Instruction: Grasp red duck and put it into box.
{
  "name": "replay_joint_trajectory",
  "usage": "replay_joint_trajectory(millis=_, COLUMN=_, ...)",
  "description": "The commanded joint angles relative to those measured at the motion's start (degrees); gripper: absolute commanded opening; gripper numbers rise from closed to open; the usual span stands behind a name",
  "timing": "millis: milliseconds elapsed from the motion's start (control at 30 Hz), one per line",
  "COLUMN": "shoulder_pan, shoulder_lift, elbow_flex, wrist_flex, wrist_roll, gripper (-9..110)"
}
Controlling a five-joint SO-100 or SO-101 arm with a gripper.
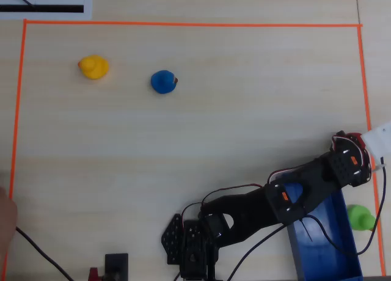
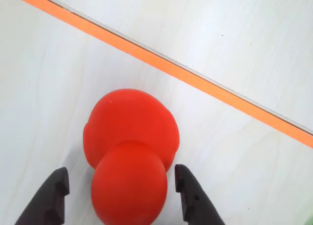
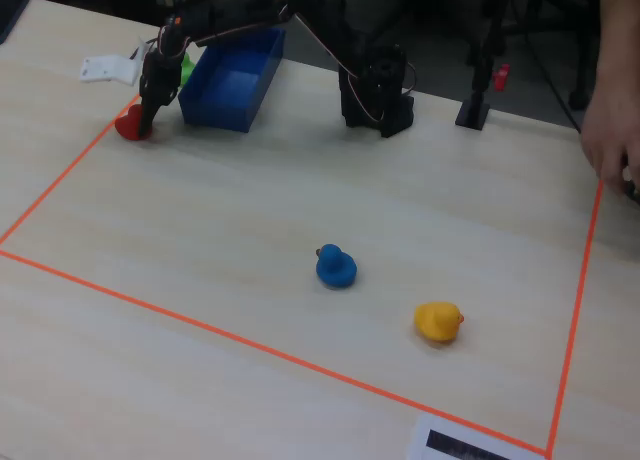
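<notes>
The red duck [image 2: 129,156] sits on the table just inside the orange tape line [image 2: 195,78]. In the wrist view my gripper [image 2: 120,172] is open, with its two black jaws on either side of the duck's head. A gap shows at the left jaw, and the right jaw is close to the duck. In the overhead view the gripper [image 1: 345,143] covers most of the duck [image 1: 339,136] at the right edge. In the fixed view the duck [image 3: 128,125] is at the gripper [image 3: 145,115]. The blue box [image 1: 336,256] [image 3: 215,120] stands beside the arm.
A green duck [image 1: 360,217] [image 3: 187,65] lies beside the box. A blue duck [image 1: 163,82] [image 3: 336,266] and a yellow duck [image 1: 93,67] [image 3: 438,321] sit far across the table. White paper [image 1: 379,137] lies outside the tape. A person's hand [image 3: 610,130] is at the table edge.
</notes>
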Motion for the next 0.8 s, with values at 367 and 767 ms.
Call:
replay_joint_trajectory(millis=367, shoulder_pan=-1.8, shoulder_lift=0.6, elbow_flex=-3.6, wrist_flex=-4.0, wrist_roll=-0.2, gripper=1)
replay_joint_trajectory(millis=767, shoulder_pan=-3.4, shoulder_lift=8.9, elbow_flex=-3.3, wrist_flex=-7.6, wrist_roll=8.4, gripper=0)
